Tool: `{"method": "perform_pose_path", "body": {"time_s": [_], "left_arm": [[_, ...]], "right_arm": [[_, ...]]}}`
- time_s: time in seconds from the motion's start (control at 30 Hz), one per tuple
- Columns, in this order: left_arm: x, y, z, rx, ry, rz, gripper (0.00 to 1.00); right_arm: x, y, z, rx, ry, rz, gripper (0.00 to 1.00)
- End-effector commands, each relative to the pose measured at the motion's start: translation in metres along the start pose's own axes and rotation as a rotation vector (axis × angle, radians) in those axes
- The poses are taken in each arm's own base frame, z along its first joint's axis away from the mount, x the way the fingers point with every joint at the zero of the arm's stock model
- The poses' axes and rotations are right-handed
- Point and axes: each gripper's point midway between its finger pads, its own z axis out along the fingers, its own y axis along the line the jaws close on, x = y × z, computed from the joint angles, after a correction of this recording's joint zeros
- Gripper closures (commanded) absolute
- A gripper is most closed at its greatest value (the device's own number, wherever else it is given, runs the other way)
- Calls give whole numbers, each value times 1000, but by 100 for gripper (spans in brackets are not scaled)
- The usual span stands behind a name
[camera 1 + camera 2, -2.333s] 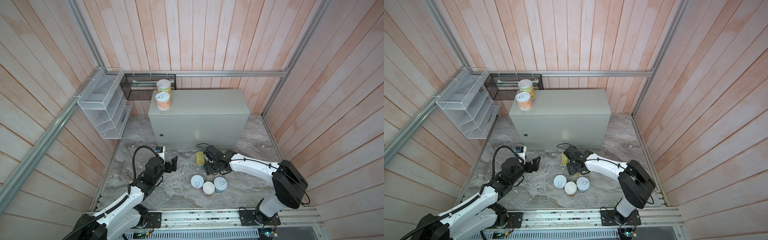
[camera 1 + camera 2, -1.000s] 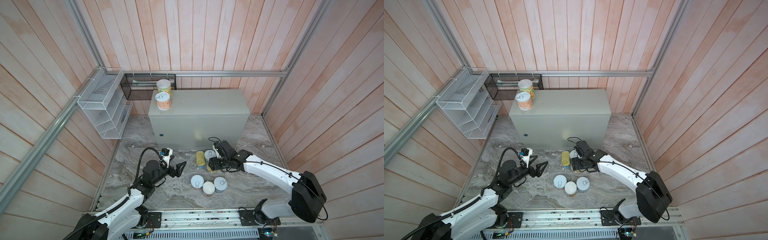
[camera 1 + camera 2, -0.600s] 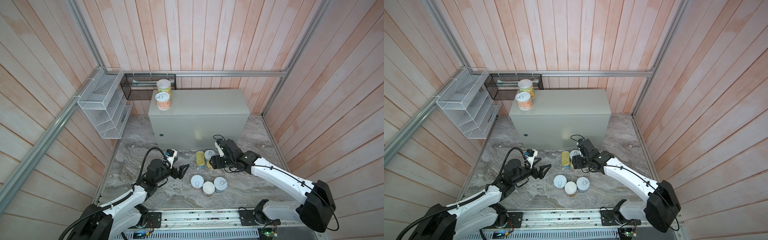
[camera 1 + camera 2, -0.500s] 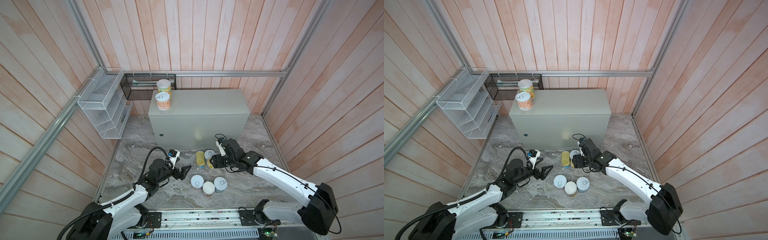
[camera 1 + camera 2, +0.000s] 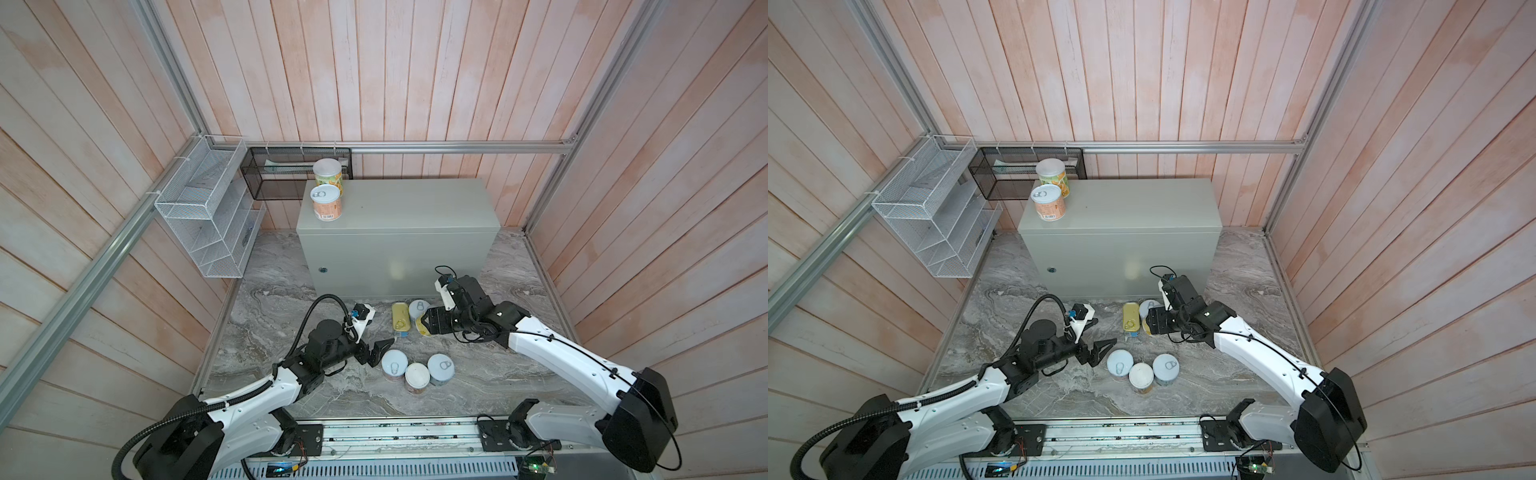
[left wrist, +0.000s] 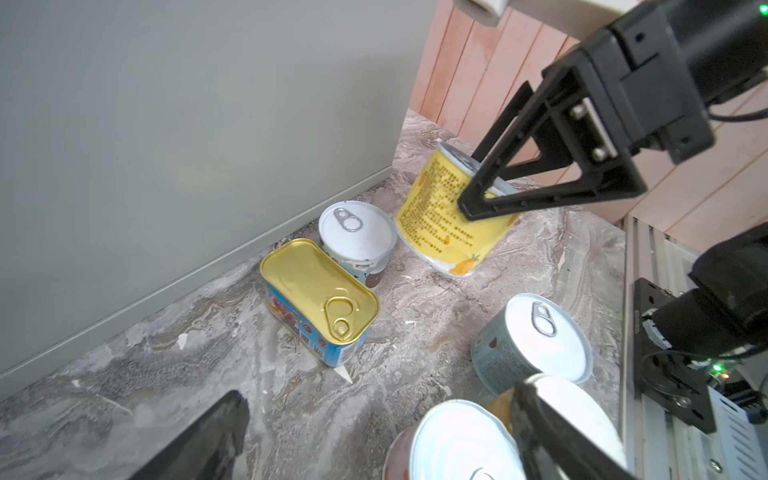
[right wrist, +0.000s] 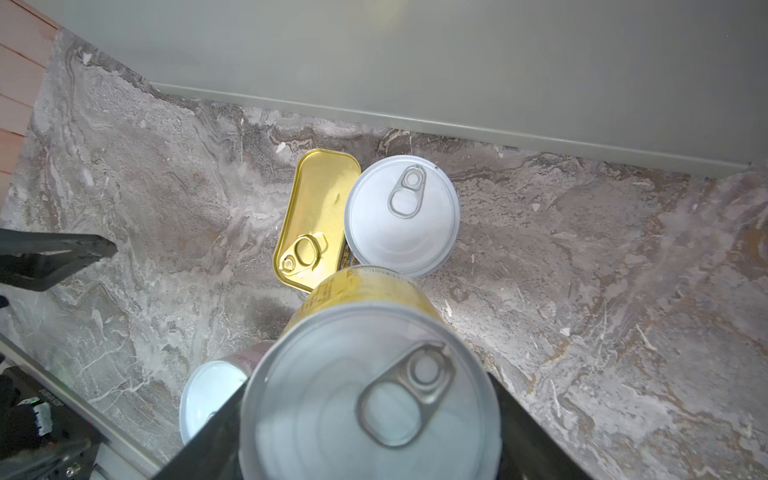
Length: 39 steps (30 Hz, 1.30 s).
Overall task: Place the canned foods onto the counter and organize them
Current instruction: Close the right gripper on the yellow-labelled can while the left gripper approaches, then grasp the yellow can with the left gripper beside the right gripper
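Canned foods are mostly still down on the stone surface (image 5: 257, 332). Only two cans (image 5: 326, 202) stand on the counter (image 5: 407, 203), at the 10 o'clock corner of its top, just as they did two seconds ago.

What has changed is both arms. Two seconds ago the right gripper (image 5: 428, 326) crouched over the group by the counter's front. Now its jaws are closed on the yellow can (image 6: 449, 216) about its middle, and it has risen with it. The can hangs tilted, lid toward the wrist. In the left wrist view its lower rim looks well clear of the stone. Left behind, touching each other, are the gold tin (image 5: 401, 319) and the silver-lidded can (image 5: 419, 309), at 9 to 10 o'clock of the held can.

Meanwhile the left gripper (image 5: 380, 351) has swept in from 9 o'clock with its jaws wide and empty. Its tips now sit just beside the nearest of the three cans (image 5: 417, 375) clustered at 6 o'clock of the tin.

By my reading, the third can is in hand and needs lifting to the counter top beside the two already there. The tilt should be levelled before release, or the can may topple. A handover to the left gripper looks set up, and five cans still wait on the stone.
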Motion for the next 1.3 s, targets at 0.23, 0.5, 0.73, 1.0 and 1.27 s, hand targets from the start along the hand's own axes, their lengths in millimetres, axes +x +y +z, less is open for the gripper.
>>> {"method": "perform_pose_path", "body": {"time_s": [0.23,0.5,0.73,1.0,1.27], "left_arm": [[-32,-27,7,97,-68,86,0],[-36,-33,15,119,-66,94,0],[-41,-37,29,111,-56,127,0],[-44,-43,50,121,-38,155,0],[-46,-52,68,165,-35,150,0]], "right_arm": [[-27,38,-16,-200,-100,-21,45],[-26,50,-18,-275,-103,-28,46],[-19,56,-21,-326,-92,-33,46],[-17,61,-31,-363,-98,-40,46],[-13,61,-35,-373,-95,-39,47]]}}
